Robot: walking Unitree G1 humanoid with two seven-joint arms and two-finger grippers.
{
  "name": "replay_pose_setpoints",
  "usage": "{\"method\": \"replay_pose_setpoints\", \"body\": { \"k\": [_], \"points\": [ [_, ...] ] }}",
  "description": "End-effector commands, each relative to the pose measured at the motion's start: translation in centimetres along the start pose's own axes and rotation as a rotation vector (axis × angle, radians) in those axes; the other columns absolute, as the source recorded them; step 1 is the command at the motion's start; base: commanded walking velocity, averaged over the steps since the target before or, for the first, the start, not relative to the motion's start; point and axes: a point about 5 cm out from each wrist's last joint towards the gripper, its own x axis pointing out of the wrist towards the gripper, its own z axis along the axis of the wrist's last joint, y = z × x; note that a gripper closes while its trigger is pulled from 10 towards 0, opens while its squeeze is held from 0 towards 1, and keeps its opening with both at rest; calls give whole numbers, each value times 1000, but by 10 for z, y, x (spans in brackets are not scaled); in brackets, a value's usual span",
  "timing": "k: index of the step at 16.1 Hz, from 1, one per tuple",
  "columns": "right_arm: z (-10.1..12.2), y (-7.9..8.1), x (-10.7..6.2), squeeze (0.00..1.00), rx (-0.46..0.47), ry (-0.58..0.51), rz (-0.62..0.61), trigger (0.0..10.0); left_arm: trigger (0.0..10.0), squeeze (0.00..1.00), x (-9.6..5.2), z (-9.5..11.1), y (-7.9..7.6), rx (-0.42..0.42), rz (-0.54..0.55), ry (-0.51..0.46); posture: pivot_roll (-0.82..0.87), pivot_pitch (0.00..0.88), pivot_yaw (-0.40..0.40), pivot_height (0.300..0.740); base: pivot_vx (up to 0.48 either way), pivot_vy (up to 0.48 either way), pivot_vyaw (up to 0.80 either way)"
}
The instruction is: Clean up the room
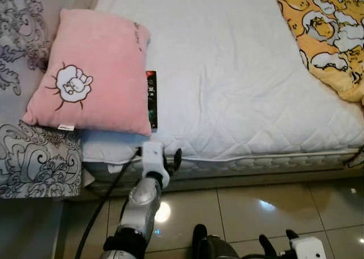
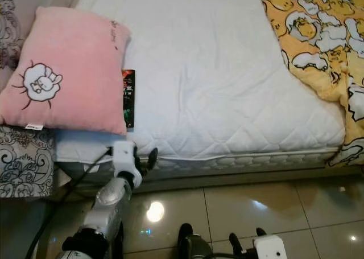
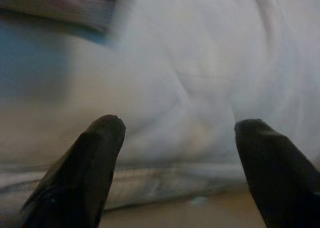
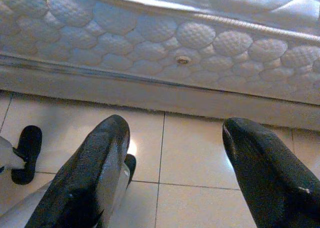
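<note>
Our left pincer (image 3: pixel 172 133) is raised at the bed (image 1: pixel 239 82) edge with its fingers apart and nothing between them; our right pincer (image 4: pixel 175 153) hangs low over the floor (image 1: pixel 256 208), also spread and empty. The likeliest thing to tidy is the pillow (image 1: pixel 91 77), lying at the bed's left near corner with a dark flat packet (image 1: pixel 151 99) partly tucked under its right edge. We judge the pillow light, soft and yielding, so we would pinch a corner or the near seam.
</note>
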Motion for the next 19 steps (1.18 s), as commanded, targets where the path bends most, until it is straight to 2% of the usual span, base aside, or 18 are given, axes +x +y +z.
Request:
{"method": "replay_pose_setpoints", "body": {
  "k": [1,2,3,4,7,8,9,10,11,12,13,16,19],
  "points": [
    [-7,-4,-5,0,-35,29,6,10000,10000,1000,-2,4,-1,-218,31,18,-81,320,-129,740,0,0,0],
    [-7,-4,-5,0,-35,29,6,10000,10000,1000,-2,4,-1,-218,31,18,-81,320,-129,740,0,0,0],
    [-7,-3,-5,0,-55,24,23,10000,10000,1000,-2,5,0,-261,37,22,-81,320,-129,740,0,0,0],
    [-8,-2,-4,0,-57,25,29,10000,10000,0,0,4,3,-339,69,33,-78,321,-134,740,0,0,0],
    [-8,-1,-2,0,-56,25,31,10000,10000,0,7,0,5,-465,129,81,-88,323,-139,740,0,0,0],
    [-8,-2,-3,0,-58,23,30,10000,10000,0,8,2,4,-485,134,81,-91,323,-138,740,0,0,0],
    [-8,-3,-5,0,-60,22,25,10000,10000,0,9,11,4,-514,138,42,-99,320,-135,740,0,0,0],
    [-9,-3,-6,0,-60,23,22,10000,10000,0,10,24,-1,-455,97,-22,-101,320,-134,740,0,0,0],
    [-9,-3,-7,0,-60,24,22,10000,10000,0,10,29,-3,-425,82,-46,-101,320,-134,740,0,0,0],
    [-10,-3,-9,0,-59,27,18,10000,10000,0,8,45,-11,-379,19,-89,-101,319,-131,740,0,0,0],
    [-12,-4,-10,0,-61,33,16,10000,10000,0,6,49,-11,-341,30,-86,-97,319,-132,740,0,0,0],
    [-15,-4,-10,0,-64,43,19,10000,10000,0,8,51,-9,-354,36,-68,-87,321,-130,740,0,0,0],
    [-16,-3,-7,0,-66,44,24,10000,10000,0,14,39,-5,-378,92,-24,-93,315,-133,740,0,0,0]
  ]
}}
